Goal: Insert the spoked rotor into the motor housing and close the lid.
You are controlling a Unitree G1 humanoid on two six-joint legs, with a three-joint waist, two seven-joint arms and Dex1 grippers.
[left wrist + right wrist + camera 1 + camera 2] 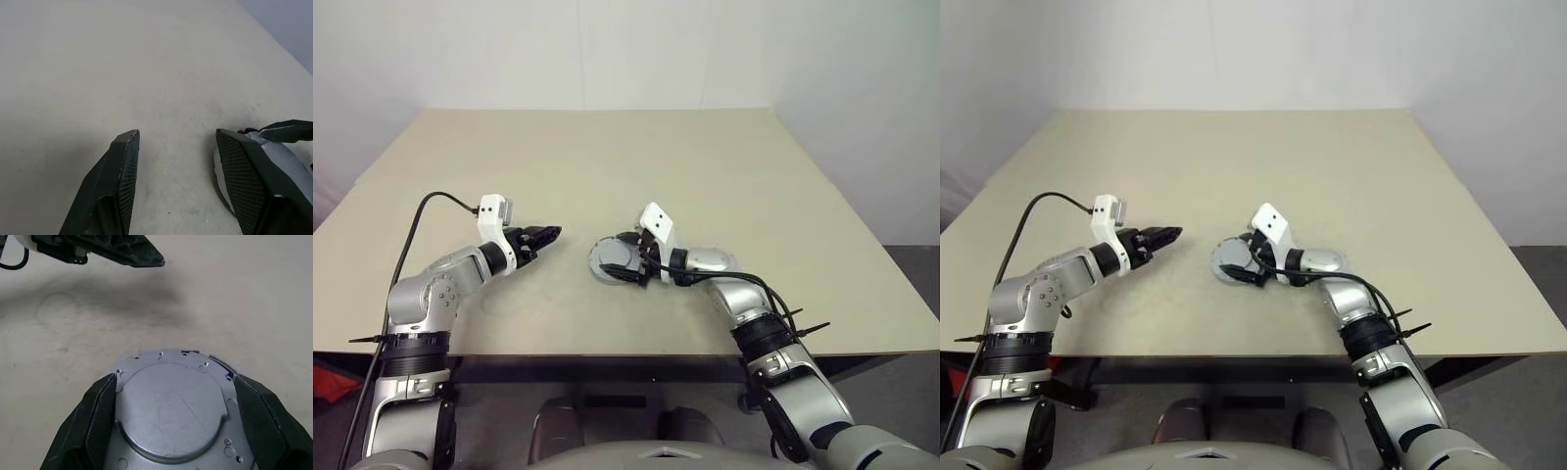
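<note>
The right gripper [171,426] is straddling the lid [171,406] with wide jaws, gripping nothing; the left gripper [540,235], half-open and empty, is hovering beside it.

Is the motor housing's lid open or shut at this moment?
Shut, as far as it shows: the lid lies flat, hiding any windings, with the right gripper open astride it.
</note>
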